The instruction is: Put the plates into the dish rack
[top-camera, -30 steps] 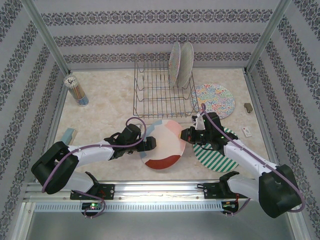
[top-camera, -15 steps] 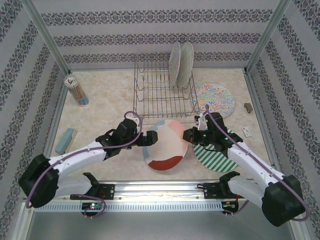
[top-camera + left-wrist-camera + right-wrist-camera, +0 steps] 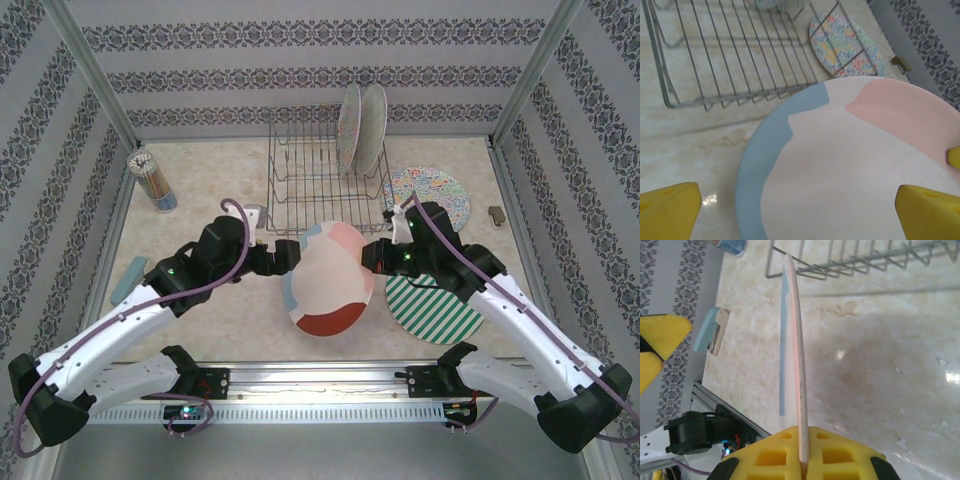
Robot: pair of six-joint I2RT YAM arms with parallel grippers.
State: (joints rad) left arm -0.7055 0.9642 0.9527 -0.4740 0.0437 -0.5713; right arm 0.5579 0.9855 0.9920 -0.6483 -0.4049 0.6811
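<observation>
Now, right tool (image 3: 372,258) tight on the rim of the cream plate (image 3: 330,285) — left tool (image 3: 286,262) wide at its opposite edge.

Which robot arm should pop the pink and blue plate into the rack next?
Probably right: the right tool is shut on the cream plate's rim, close to the dish rack. The left tool is open.

The scene is lit brightly and evenly from above, and only soft shadows are seen on the table (image 3: 210,215). White glare is thrown off the metal rail (image 3: 330,385) at the near edge, and small shiny spots are seen on the tabletop in both wrist views. The yellow fingers (image 3: 667,207) nearest the left wrist camera are blurred
</observation>
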